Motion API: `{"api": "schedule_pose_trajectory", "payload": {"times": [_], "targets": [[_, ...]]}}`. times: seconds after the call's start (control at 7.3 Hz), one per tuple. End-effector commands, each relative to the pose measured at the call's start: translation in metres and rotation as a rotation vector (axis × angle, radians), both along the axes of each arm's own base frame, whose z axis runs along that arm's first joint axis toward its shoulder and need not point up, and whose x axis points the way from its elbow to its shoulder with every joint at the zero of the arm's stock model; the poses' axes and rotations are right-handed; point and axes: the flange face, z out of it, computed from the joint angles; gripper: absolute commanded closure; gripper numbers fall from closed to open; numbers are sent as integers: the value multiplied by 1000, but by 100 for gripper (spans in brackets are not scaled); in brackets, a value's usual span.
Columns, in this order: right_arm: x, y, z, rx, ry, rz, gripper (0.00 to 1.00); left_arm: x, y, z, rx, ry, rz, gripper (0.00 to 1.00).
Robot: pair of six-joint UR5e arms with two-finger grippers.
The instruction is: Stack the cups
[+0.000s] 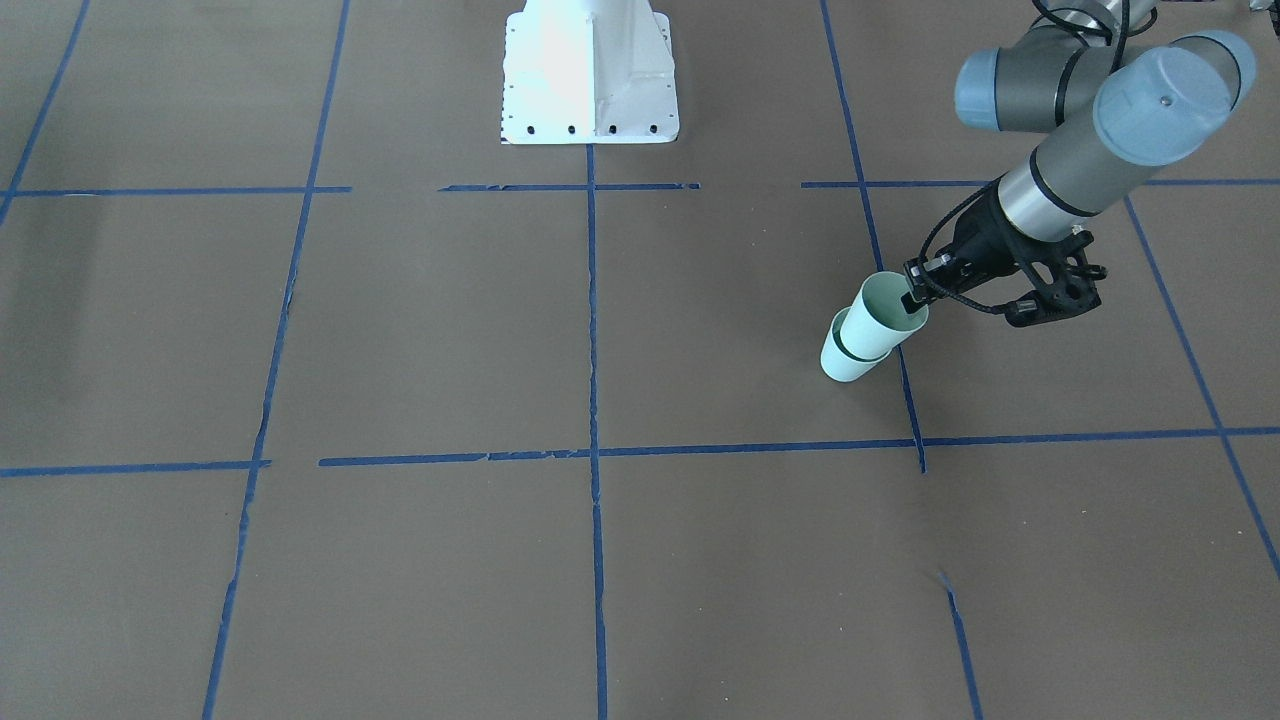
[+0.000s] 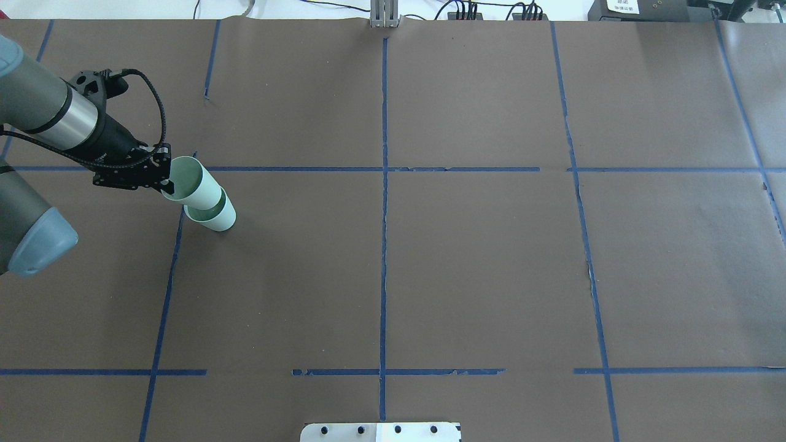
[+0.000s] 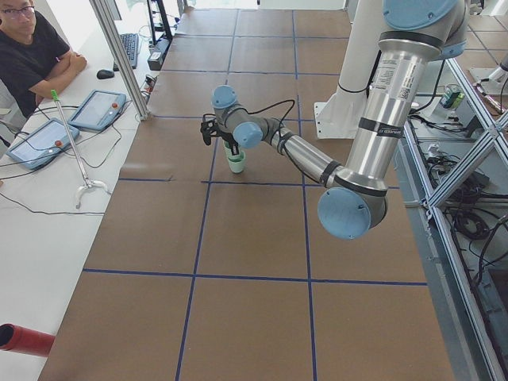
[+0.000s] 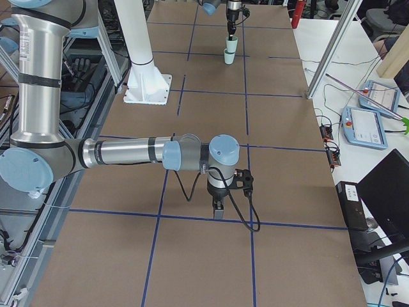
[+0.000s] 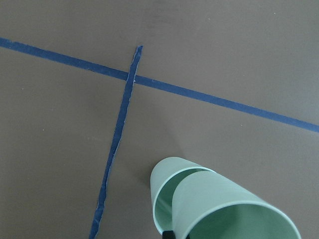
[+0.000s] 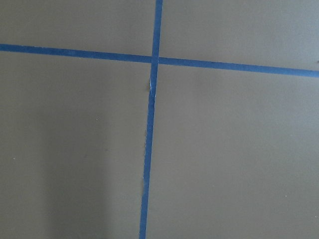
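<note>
Two pale mint-green cups stand nested on the brown table. The upper cup (image 1: 885, 315) sits tilted inside the lower cup (image 1: 845, 362), which rests on the table. My left gripper (image 1: 912, 298) is shut on the upper cup's rim, one finger inside and one outside. The overhead view shows the left gripper (image 2: 164, 182), the upper cup (image 2: 193, 184) and the lower cup (image 2: 219, 216). The left wrist view shows the upper cup (image 5: 224, 209) inside the lower cup (image 5: 164, 177). My right gripper (image 4: 218, 210) points down well above the table, far from the cups; I cannot tell whether it is open or shut.
Blue tape lines (image 2: 384, 184) divide the brown table into squares. The white robot base (image 1: 590, 70) stands at the table's robot-side edge. An operator (image 3: 32, 48) sits beside a side table with tablets (image 3: 95, 109) on the far side.
</note>
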Motion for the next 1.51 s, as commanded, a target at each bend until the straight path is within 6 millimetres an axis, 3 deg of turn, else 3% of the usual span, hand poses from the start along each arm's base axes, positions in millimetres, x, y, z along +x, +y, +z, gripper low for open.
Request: {"api": "schedule_pose_trajectory", "payload": {"times": [0.0,0.14,0.55,0.68,0.82,1.1,1.37], "targets": [[0,0,0,0,0,0,0,0,0,2,-2,-3,-1,29],[0,0,0,0,0,0,0,1,0,2,-2,-3,0,0],[0,0,0,0,0,0,0,-7,-2,5,9,-4,-3,0],[0,0,0,0,0,0,0,-23,8,28,71,-25,44,0],[0,0,0,0,0,0,0,-58,15,57,150,-52,81,0],[1,0,0,0,0,1,0,-150,12,122,293,-127,120,0],[1,0,0,0,0,1,0,-224,17,180,408,-191,181,0]]}}
